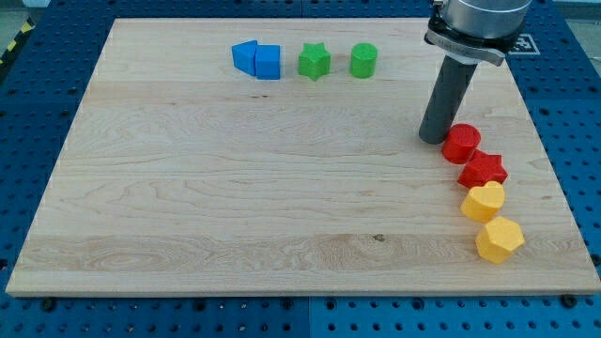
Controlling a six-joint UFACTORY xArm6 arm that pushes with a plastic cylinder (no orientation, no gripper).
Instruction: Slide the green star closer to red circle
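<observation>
The green star (315, 61) lies near the view's top, a little left of centre-right, between a blue cube (268, 63) and a green circle (363, 60). The red circle (461, 144) lies at the view's right. My tip (434, 138) rests on the board just left of the red circle, almost touching it, and far to the right of and below the green star.
A blue block (245, 56) touches the blue cube on its left. Below the red circle run a red star (483, 170), a yellow heart and a yellow hexagon (500, 239). The wooden board (235, 207) ends close to the yellow blocks on the right.
</observation>
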